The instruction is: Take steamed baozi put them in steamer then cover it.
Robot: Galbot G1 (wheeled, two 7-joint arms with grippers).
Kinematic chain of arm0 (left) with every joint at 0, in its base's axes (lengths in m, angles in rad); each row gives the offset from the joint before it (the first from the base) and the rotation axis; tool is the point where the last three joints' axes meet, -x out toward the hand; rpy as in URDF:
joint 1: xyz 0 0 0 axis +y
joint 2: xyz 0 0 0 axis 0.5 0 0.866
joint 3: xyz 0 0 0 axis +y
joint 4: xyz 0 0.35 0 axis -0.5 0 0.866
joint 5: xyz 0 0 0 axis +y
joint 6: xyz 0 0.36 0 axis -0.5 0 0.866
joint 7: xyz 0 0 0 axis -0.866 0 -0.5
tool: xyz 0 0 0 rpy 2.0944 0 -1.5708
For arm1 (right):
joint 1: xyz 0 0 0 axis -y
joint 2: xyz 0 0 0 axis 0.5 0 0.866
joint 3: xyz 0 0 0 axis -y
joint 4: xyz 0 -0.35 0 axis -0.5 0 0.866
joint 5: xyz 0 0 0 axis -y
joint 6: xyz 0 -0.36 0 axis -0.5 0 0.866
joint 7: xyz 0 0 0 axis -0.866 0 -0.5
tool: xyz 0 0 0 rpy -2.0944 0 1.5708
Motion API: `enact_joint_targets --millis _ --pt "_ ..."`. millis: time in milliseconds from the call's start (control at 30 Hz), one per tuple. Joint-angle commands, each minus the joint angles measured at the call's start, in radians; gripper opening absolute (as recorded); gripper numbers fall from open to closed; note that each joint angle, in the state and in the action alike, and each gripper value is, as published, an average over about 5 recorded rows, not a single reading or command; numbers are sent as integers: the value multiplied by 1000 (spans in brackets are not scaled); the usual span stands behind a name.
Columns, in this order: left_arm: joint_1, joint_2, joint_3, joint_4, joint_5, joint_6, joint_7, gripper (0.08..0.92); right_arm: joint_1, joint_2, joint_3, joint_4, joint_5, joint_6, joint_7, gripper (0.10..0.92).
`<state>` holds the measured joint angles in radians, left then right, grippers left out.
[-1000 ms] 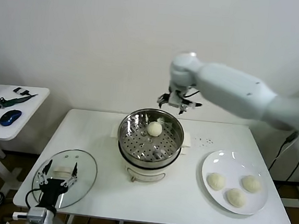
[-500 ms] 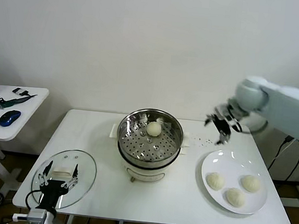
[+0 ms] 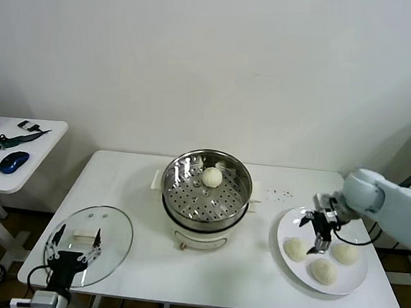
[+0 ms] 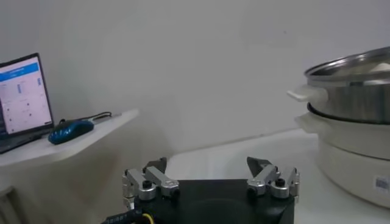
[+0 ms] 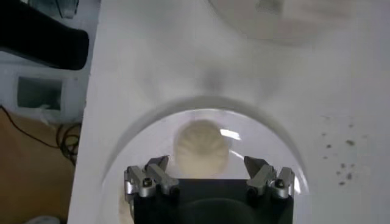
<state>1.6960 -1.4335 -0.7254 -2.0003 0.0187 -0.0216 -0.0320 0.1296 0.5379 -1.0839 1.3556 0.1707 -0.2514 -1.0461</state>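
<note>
Baozi are the things to move: one bun already lies in the steamer, a little toward 12 o'clock from its middle, and three more wait on the white plate at the 3 o'clock side of the desk. The right gripper hangs just above the plate with its jaws spread wide and holding nothing. In the right wrist view the nearest bun sits between the two open fingertips, a little ahead of them.

What could go wrong from here, in my judgement:
- The dough looks soft, so if the jaws close too hard the bun could be squeezed out of shape, or torn.
- If the jaws come down off-centre, one fingertip may push the bun aside, against its neighbour at 5 o'clock on the plate.
- The plate is smooth and glossy, so a sideways push could make the bun slide, or shift the plate itself.

The left gripper waits at about 7 o'clock of the desk, over the cover, jaws also spread and empty. The cover lies flat, well apart from the steamer.

About writing: the laptop screen on the side table shows lines too small to read. A small label is on the pot base, not readable. I see no brand name.
</note>
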Motion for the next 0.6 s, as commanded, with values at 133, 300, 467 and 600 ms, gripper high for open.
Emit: enact_joint_targets --millis 133,300,467,600 --pt "10 -5 0 9 10 -6 -1 823 -191 47 169 -115 -49 -7 19 823" --pt "10 -6 -2 14 12 -8 -3 823 -186 81 177 -132 -49 -4 18 823" --pt "9 -5 -6 18 12 -9 -3 823 -182 101 171 -139 -50 -3 10 822" --pt "8 -5 -6 21 13 -9 -4 823 -175 105 162 -139 -49 1 0 789"
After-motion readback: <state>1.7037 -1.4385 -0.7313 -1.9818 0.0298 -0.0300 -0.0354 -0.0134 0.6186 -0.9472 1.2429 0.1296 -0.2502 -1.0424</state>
